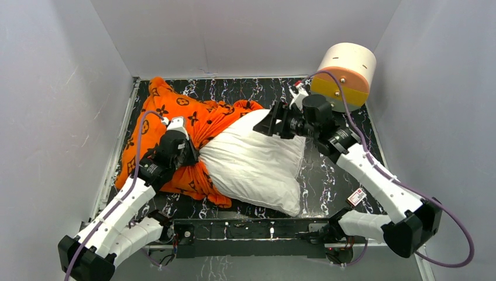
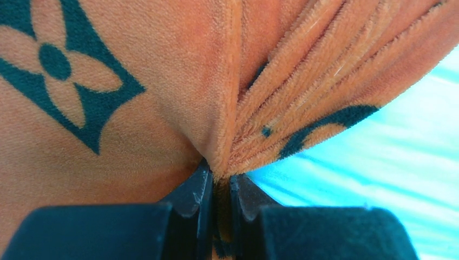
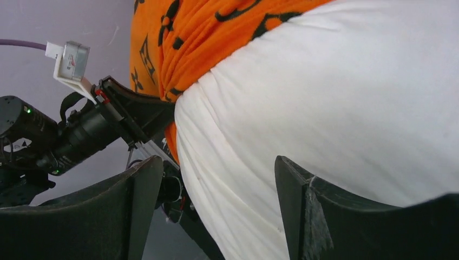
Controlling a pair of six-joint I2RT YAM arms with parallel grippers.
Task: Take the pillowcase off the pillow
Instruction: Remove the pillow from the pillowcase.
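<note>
One pillow, one pillowcase (partly off): left pincer pinches pillowcase, right pincer spread above pillow.

Black marbled table under pillow, pillowcase, round drum.

The pillowcase is bright orange with black flower motifs, the pillow plain white.

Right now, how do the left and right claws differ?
The left claw is shut, pinching a bunched fold of the orange pillowcase. The right claw stands open, holding nothing. The left claw sits where the pillowcase bunches around the pillow, while the right claw hovers above the pillow's bare part. Only the left claw is down at the pillow.
</note>
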